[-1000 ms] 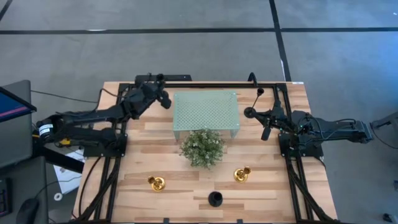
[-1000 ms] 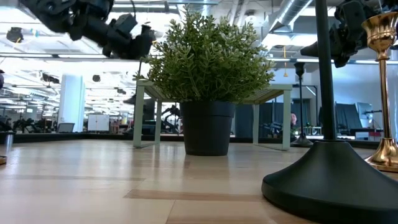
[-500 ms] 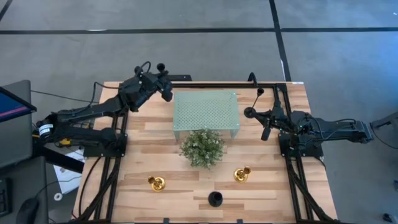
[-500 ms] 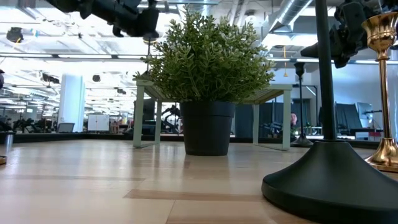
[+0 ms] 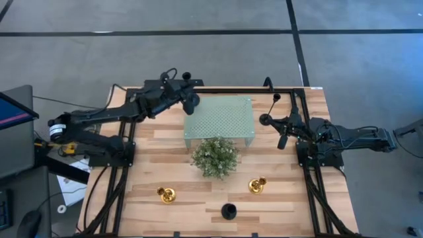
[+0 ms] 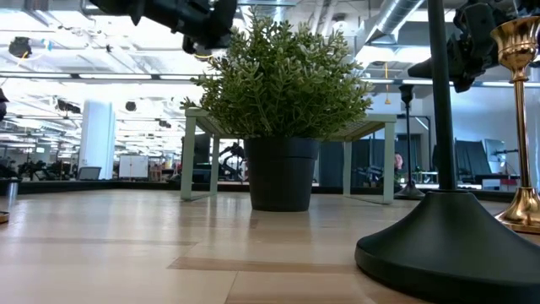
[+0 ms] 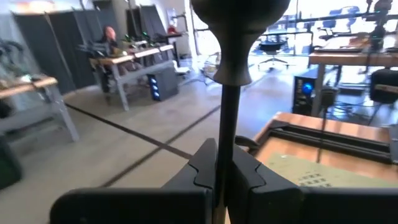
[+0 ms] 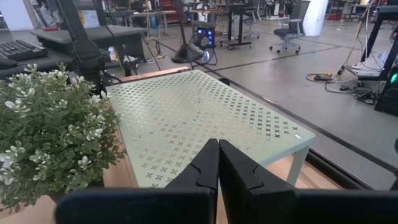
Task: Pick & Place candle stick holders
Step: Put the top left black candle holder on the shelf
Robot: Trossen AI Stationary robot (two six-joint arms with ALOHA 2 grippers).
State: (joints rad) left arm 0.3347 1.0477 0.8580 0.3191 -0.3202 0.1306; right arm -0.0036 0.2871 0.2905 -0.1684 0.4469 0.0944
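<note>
My left gripper [image 5: 190, 100] is shut on a black candle stick holder [image 7: 239, 31] in the air over the far left corner of the green perforated rack [image 5: 221, 116]; it also shows in the low view [image 6: 207, 25]. My right gripper [image 5: 281, 131] is shut and empty, hovering right of the rack. A second black holder [image 5: 264, 119] stands on its disc base beside the rack's right side. A third [image 5: 228, 211] stands near the front edge. Two gold holders [image 5: 166, 195] [image 5: 258, 186] stand on the table in front of the plant. My left gripper pinches the holder's thin stem [image 7: 227, 124] between its two fingers, a little below the cup. The fingers come from the table's left and lie across the stem. The holder is lifted clear with its cup up; its base shows below the fingers.
A bushy green plant [image 5: 215, 157] in a dark pot stands in front of the rack at the table's middle. Black frame rails [image 5: 297, 106] run along the table's far and side edges. In the low view the near black holder [image 6: 447, 245] and a gold one [image 6: 519, 118] stand close.
My left gripper has risen and gone toward the table's right, from left of the rack to over its far left corner, carrying the black holder clear of the table. My right gripper has kept still.
</note>
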